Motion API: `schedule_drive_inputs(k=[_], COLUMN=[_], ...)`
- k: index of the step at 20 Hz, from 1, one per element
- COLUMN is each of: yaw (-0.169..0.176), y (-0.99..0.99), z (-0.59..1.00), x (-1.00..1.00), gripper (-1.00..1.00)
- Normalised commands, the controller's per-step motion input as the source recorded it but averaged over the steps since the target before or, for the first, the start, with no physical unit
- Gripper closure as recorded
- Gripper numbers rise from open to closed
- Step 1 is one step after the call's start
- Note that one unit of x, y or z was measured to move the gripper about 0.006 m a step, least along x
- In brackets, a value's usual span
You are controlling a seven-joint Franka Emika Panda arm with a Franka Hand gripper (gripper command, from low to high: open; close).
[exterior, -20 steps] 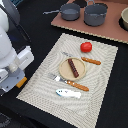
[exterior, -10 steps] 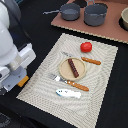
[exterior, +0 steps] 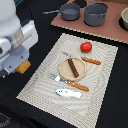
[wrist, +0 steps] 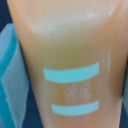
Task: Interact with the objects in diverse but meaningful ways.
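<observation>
My gripper (exterior: 21,64) hangs at the exterior view's left, over the black table beside the mat, and looks shut on a yellow-orange bread slab (exterior: 23,67). That slab (wrist: 70,60) fills the wrist view, orange with two teal stripes, and the fingers show at both sides of it. A red tomato (exterior: 86,47) rests on the striped mat (exterior: 45,82). On a round tan plate (exterior: 63,71) at the mat's middle lies a dark brown sausage stick (exterior: 73,67). The white-and-blue oblong piece (exterior: 68,93) is near the mat's front edge.
Two orange-handled utensils lie on the mat, one (exterior: 91,61) right of the plate and one (exterior: 74,85) in front of it. Two grey pots (exterior: 70,12) (exterior: 95,14) stand on a brown board (exterior: 75,26) at the back. A bowl (exterior: 124,19) shows at the right edge.
</observation>
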Motion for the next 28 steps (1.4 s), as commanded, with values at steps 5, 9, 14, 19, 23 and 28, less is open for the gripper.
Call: schedule_drive_inputs(k=[5, 9, 14, 19, 23, 28], yaw=[0.0, 0.0, -0.011, -0.035, -0.064, -0.066], y=[-0.29, -0.33, -0.37, -0.3, -0.25, -0.21], z=[0.15, 0.19, 0.23, 0.21, 0.09, 0.01], x=[0.47, 0.59, 0.7, 0.77, 0.69, 0.71], gripper=[1.0, 1.0, 1.0, 1.0, 1.0, 1.0])
